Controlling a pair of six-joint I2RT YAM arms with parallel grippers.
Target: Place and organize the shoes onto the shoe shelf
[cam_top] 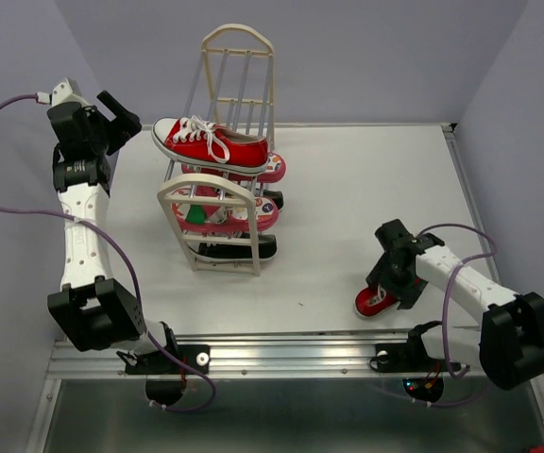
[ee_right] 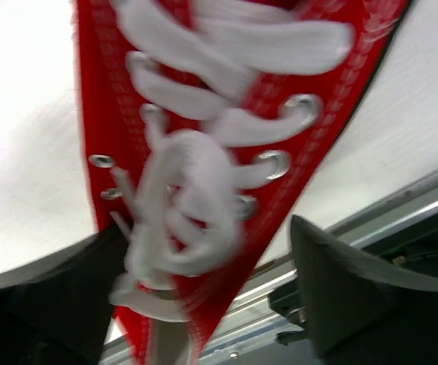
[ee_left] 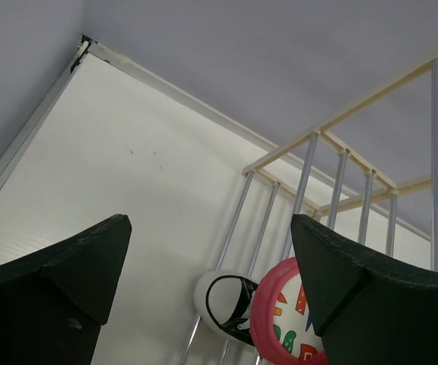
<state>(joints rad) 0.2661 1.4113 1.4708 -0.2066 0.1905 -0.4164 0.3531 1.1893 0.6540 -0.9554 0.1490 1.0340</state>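
The right end effector (cam_top: 388, 286) stands wide at the lower right. Its fingers (ee_right: 356, 289) sit either side of a red sneaker (cam_top: 374, 302) lying on the bench (cam_top: 366, 189) near the front edge; whether they touch it I cannot tell. The left end effector (cam_top: 124, 113) hangs wide, holding nothing, at the upper left beside the shelf (cam_top: 206, 178).

Red sneakers number two, with the second red sneaker (cam_top: 211, 142) on the top tier. There are two pink flip-flops (cam_top: 270, 170) on the middle tiers. One black sneaker (cam_top: 239, 250) shows clearly on the lowest tier, and another black sneaker (ee_left: 230, 304) is half hidden among the rods.
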